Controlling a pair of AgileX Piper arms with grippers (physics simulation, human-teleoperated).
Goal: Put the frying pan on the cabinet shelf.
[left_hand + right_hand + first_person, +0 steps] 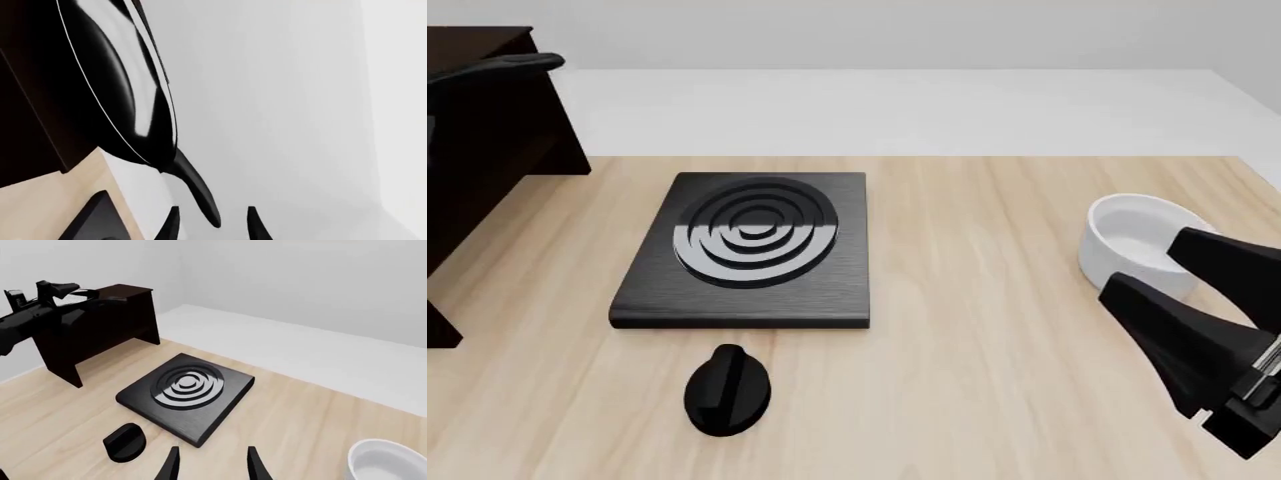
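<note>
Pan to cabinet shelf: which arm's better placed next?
Left. The left pincer is open at the handle of the frying pan, by the cabinet; the right pincer sits across the table by the white bowl.

Stove plate [187, 395] between dark cabinet [100, 327] and white bowl [390, 462].

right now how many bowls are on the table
1: the white bowl sits at the table's right side, near the right gripper. None other visible.
</note>
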